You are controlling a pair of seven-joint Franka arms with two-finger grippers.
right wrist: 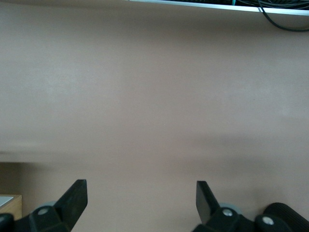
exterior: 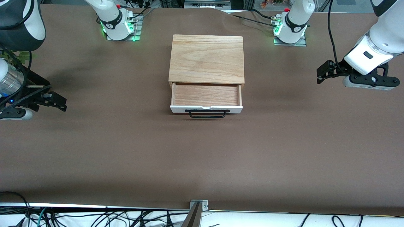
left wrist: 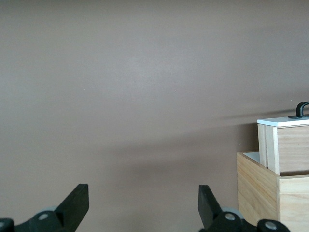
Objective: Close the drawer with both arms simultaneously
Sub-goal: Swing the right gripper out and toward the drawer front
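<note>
1. Nearest the front camera, a metal bracket (exterior: 199,206) is seen clamped at the edge of the surface (exterior: 126,151), with black cables (exterior: 94,217) lying beneath it; the brown surface itself is the largest thing shown.
2. The right arm (exterior: 19,28) is seen at its own end of the surface, and the left arm (exterior: 383,34) at the other end; each is held up in the air, well apart from the box.
3. A light wooden box (exterior: 206,58) is placed midway between the two arms, toward the bases.
4. The drawer (exterior: 206,97) is seen pulled out of the box toward the front camera, with nothing lying on its wooden floor; its white front panel (exterior: 206,109) carries a thin black handle (exterior: 207,113).
5. The left hand (exterior: 322,74) is held wide open over bare surface, with nothing between its fingers (left wrist: 75,205); the side of the box and drawer is shown in its wrist view.
6. The right hand (exterior: 60,102) is likewise held wide open and empty over bare surface, its fingers (right wrist: 72,200) well spread.
</note>
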